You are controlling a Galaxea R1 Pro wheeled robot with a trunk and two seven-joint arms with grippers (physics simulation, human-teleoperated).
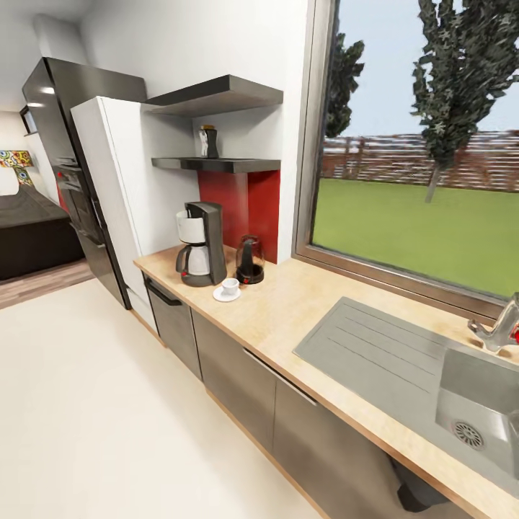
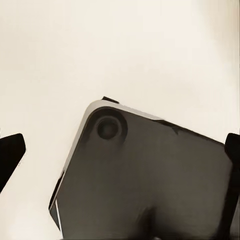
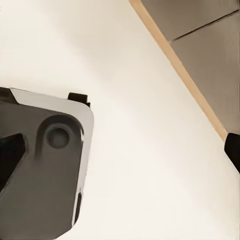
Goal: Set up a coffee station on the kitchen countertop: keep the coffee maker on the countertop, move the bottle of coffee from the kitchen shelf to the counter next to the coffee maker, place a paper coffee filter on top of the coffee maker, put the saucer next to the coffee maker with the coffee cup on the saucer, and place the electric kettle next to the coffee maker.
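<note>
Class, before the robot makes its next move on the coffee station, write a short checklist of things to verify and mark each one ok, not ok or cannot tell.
1. Tall black-and-white coffee maker on the light tan wood-grain countertop: ok.
2. Dark glass dome kettle beside the coffee maker: ok.
3. Small white cup on the round white saucer by the coffee maker: ok.
4. Small dark bottle of coffee on the counter: not ok, it stands on the glossy black wall shelf.
5. Paper filter on top of the coffee maker: cannot tell.
6. Fingers of both grippers free: ok, open over the pale floor.
</note>
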